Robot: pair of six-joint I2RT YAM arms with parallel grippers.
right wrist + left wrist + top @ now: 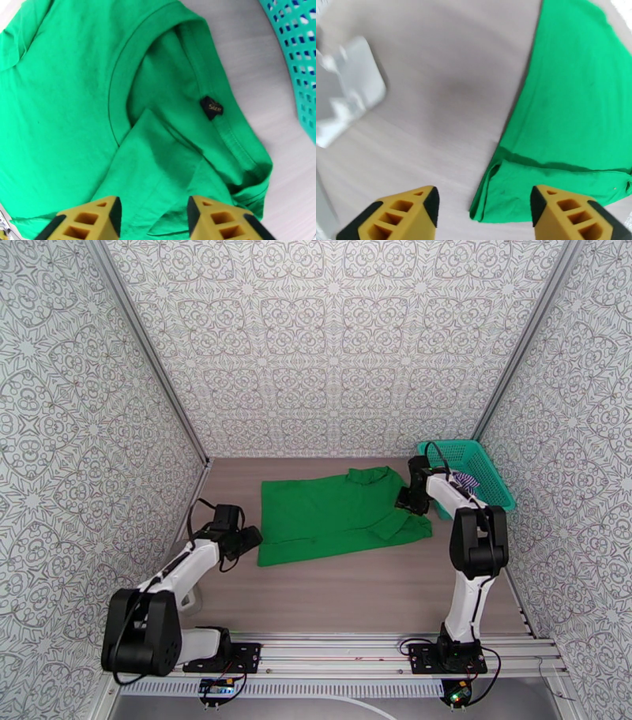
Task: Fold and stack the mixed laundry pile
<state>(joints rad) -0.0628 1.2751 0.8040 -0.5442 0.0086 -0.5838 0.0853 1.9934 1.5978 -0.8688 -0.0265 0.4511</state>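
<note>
Patterned walls (332, 343) ring the tabletop (355, 587) where the green cloth (340, 512) lies spread flat, likely for folding, with left pincer (484, 201) and right pincer (154, 209) both released at its opposite ends, while the striped shirt (468, 479) waits in the basket (450, 444).

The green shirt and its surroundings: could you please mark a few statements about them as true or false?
1. The green shirt lies spread on the table. True.
2. The striped garment lies on the green shirt. False: it sits in the teal basket.
3. The left end effector is open near a corner of the shirt. True.
4. The teal basket stands at the table's left edge. False: it stands at the far right.
5. The right end effector grips the basket rim. False: it is open over the shirt near its neckline.
6. A dark tag shows at the neckline. True.
</note>
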